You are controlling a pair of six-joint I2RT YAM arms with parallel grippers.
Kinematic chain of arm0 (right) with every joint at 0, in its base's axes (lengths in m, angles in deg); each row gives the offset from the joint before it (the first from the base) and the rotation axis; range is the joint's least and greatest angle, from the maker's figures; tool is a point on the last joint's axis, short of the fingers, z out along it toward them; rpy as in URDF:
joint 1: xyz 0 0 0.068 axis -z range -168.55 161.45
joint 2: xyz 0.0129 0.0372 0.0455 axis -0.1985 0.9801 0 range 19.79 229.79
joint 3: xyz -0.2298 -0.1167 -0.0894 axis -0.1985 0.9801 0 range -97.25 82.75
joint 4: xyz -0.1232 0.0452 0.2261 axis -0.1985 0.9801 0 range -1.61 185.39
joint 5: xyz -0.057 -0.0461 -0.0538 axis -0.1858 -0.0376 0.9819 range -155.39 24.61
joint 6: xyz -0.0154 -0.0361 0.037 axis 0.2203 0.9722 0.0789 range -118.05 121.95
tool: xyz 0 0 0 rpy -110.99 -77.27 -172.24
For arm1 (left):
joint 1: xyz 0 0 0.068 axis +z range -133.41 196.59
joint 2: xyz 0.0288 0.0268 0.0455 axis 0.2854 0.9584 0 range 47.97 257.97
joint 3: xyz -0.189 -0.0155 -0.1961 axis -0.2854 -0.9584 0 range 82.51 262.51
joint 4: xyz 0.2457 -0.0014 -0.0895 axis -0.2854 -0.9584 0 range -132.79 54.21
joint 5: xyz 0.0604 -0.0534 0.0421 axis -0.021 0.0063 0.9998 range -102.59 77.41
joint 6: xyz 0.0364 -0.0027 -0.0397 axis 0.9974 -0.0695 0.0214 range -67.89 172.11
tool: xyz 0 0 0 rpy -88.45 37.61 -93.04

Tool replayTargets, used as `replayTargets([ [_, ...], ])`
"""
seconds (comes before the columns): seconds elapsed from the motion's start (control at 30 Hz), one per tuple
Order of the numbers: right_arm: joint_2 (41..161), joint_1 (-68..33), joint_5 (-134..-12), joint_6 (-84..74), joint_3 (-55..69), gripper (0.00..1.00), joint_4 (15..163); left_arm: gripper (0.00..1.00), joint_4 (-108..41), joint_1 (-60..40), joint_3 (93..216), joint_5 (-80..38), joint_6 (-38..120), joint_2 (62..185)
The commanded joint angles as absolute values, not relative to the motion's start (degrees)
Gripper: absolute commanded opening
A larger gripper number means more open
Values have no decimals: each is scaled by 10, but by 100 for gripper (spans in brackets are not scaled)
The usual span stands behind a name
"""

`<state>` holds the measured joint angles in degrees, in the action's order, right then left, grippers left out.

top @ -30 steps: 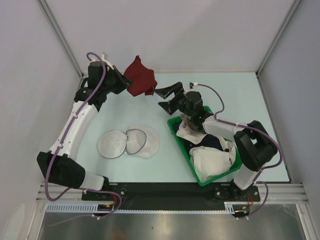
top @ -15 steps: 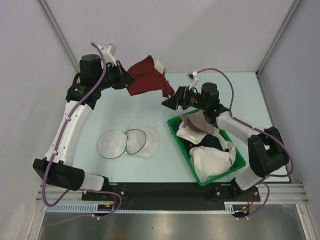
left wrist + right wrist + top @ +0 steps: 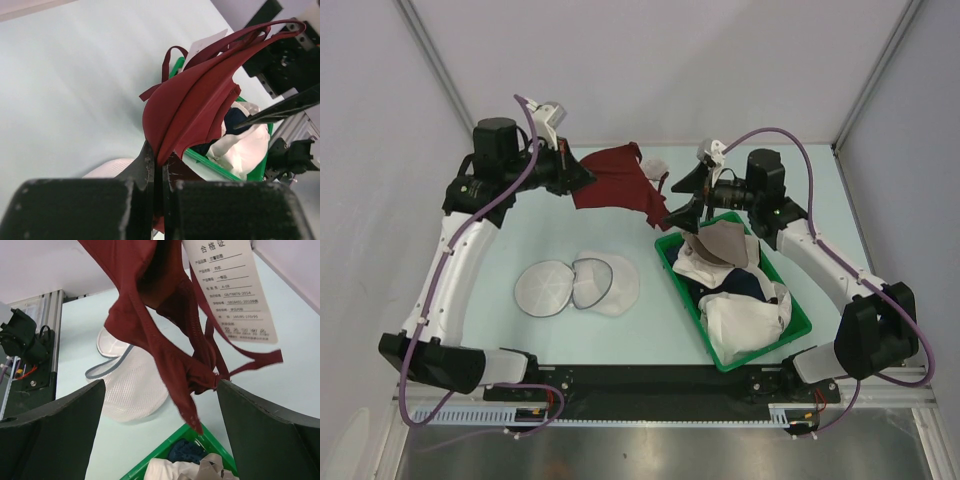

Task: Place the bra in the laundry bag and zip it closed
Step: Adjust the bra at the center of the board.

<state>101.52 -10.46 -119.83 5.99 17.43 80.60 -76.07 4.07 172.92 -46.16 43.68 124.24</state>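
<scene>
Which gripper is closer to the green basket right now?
Right. The right gripper hangs open by the basket's far left corner. The left gripper, shut on the bra, is farther off to the basket's left.

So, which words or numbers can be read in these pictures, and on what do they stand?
"合格证": the heading printed on the white tag that hangs from the bra, seen in the right wrist view.
The smaller printed lines under that heading: too small to read with certainty.
Nothing else in any view carries readable text.
</scene>
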Motion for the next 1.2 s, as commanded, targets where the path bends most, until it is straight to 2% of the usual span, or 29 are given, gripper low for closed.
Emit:
replayTargets([
  [0.0, 1013, -110, -1220, 108, 178, 100, 796, 0, -746, 38, 1735, -524, 464, 1221],
  [0.27, 1052, -132, -1198, 110, 178, 100, 757, 0, -732, 38, 1722, -588, 460, 1198],
  [0.57, 1092, -155, -1160, 89, 177, 100, 727, 0, -732, 38, 1723, -603, 464, 1194],
  [0.63, 1100, -155, -1167, 55, 179, 96, 707, 0, -732, 38, 1721, -604, 463, 1196],
  [0.73, 1107, -155, -1183, -5, 196, 82, 650, 0, -729, 38, 1720, -596, 461, 1201],
  [0.77, 1108, -155, -1185, -22, 203, 69, 635, 0, -726, 38, 1721, -589, 460, 1203],
  [0.8, 1108, -154, -1186, -34, 213, 48, 625, 0, -726, 38, 1721, -581, 458, 1205],
  [0.87, 1109, -155, -1186, -50, 224, 47, 625, 0, -720, 38, 1722, -555, 451, 1210],
  [1.03, 1106, -153, -1174, -87, 241, 16, 656, 0, -700, 38, 1727, -506, 428, 1243],
  [1.17, 1100, -154, -1179, -127, 233, 6, 693, 0, -689, 38, 1733, -436, 417, 1286],
])
